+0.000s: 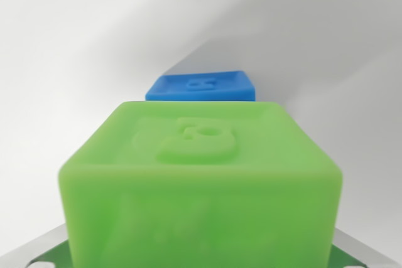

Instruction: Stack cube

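**Op A:** Logging the wrist view. I am seeing a green cube (201, 186) filling most of the lower frame, very close to the lens and slightly blurred. Its top face is showing a raised, rounded emblem inside a shallow square recess.

**Op B:** And the second one?

**Op A:** A blue cube (202, 86) is sitting beyond the green one, near the centre of the frame, and only its upper part is showing over the green cube's far edge. It carries a small embossed mark on top too — too small for me to read. I cannot tell whether the two cubes are touching or apart.

**Op B:** Claw state?

**Op A:** I am seeing the fingers at the bottom of this frame, standing about as wide as the green cube, but I cannot tell whether the claw is gripping it. At the bottom corners, pale grey strips with green patches are peeking out on either side of the green cube — these are the fingers.

**Op B:** Surroundings?

**Op A:** A plain white bench (81, 92) is running behind both cubes, with a soft grey shadow falling diagonally across the wrist view's right.
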{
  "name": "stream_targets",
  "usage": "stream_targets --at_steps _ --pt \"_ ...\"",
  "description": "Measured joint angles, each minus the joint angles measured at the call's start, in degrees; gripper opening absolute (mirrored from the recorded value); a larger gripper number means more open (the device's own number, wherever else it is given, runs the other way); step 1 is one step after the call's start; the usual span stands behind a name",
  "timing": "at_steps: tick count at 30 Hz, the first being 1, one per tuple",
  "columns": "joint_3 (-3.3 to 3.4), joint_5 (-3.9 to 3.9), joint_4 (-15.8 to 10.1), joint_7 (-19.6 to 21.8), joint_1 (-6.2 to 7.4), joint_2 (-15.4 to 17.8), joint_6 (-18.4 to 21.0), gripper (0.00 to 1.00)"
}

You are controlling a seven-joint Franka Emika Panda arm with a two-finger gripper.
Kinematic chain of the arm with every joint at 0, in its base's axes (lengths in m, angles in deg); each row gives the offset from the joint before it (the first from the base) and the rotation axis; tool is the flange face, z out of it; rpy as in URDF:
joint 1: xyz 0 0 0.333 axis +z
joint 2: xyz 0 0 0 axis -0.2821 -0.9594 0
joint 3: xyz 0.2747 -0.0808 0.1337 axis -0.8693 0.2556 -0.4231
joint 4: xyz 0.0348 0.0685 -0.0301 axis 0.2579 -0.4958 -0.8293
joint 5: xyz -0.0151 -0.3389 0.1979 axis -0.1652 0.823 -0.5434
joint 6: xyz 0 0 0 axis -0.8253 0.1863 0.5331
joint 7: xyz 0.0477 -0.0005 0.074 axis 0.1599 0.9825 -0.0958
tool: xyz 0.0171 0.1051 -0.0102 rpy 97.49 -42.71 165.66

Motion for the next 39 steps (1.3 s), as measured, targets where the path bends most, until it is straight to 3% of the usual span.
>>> stream_targets --at_steps 17,31,32,39 --pt "0.1 0.66 0.4 0.5 0.0 -5.4 -5.0 0.0" --pt "0.19 0.87 0.7 0.7 0.0 -7.2 -6.6 0.0" --pt "0.19 0.88 0.7 0.7 0.0 -7.3 -6.6 1.0" --pt "0.2 0.89 0.7 0.7 0.0 -7.3 -6.6 1.0"
